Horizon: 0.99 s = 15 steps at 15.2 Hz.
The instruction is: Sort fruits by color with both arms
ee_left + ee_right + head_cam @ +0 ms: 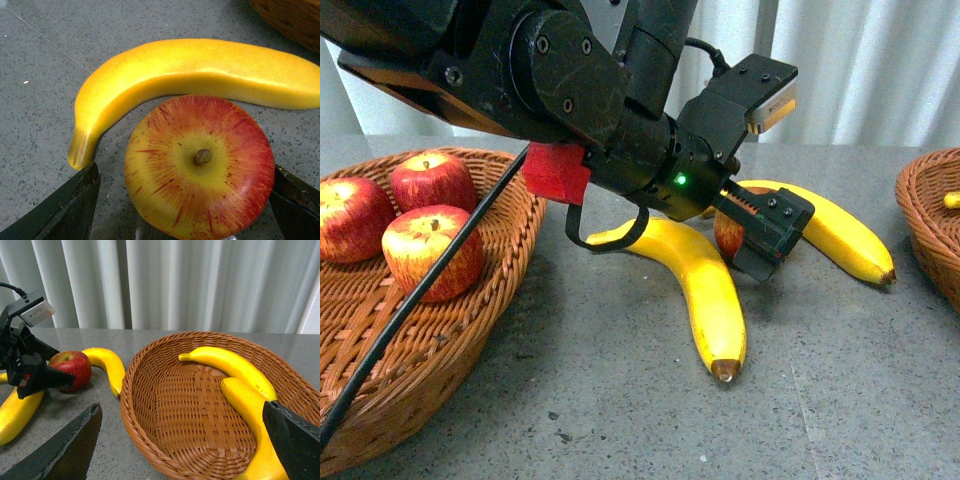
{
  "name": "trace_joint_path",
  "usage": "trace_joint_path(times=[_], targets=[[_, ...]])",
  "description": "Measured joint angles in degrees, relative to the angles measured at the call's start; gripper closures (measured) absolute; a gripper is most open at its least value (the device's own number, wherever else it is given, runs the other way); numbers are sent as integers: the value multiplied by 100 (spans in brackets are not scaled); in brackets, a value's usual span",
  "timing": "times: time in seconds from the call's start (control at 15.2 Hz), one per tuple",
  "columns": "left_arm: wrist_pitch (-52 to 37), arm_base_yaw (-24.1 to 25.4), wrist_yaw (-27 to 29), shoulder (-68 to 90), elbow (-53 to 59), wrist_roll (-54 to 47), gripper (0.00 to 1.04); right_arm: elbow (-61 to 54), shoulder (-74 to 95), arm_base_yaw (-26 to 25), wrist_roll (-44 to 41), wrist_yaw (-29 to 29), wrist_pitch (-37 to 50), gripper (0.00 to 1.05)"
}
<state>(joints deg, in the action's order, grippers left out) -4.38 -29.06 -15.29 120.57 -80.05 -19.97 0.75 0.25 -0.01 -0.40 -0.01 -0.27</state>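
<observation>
Left basket (pixel 510 215): holds three apples (pixel 432 250). Centre of table (pixel 620 420): left gripper (pixel 185 172) straddles a fourth apple (pixel 200 165), jaws wide open, with a gap showing at one jaw. This apple lies between two loose bananas (pixel 705 290). Right basket (pixel 145 405): holds two more bananas (pixel 235 367). Right gripper (pixel 182 440): jaws spread wide, gripping nothing.

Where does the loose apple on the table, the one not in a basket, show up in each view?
Front view: the apple is near the centre, half hidden behind the left gripper.
Left wrist view: it is large in the foreground, between the open jaws.
Right wrist view: it is small, on the table outside the basket, at the left gripper.
Shared landmark: the banana curving beside it.
</observation>
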Motion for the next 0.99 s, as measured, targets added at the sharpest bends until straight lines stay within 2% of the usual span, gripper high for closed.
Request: trace_joint_path(times=[0.2, 0.26, 0.4, 0.59, 0.73, 0.99], targets=[[2, 0, 0, 164, -120, 2, 7, 0, 0, 0, 0, 0, 0, 7], [-33, 2, 7, 197, -160, 4, 12, 0, -2, 0, 0, 0, 0, 7], [-149, 0, 2, 197, -162, 44, 31, 0, 0, 0, 0, 0, 0, 7], [-267, -24, 142, 125, -136, 94, 36, 0, 0, 0, 0, 0, 0, 7], [-372, -61, 592, -284, 4, 264, 36, 0, 0, 0, 0, 0, 0, 7], [-254, -90, 1956, -1943, 535, 1106, 36, 0, 0, 0, 0, 0, 0, 7]])
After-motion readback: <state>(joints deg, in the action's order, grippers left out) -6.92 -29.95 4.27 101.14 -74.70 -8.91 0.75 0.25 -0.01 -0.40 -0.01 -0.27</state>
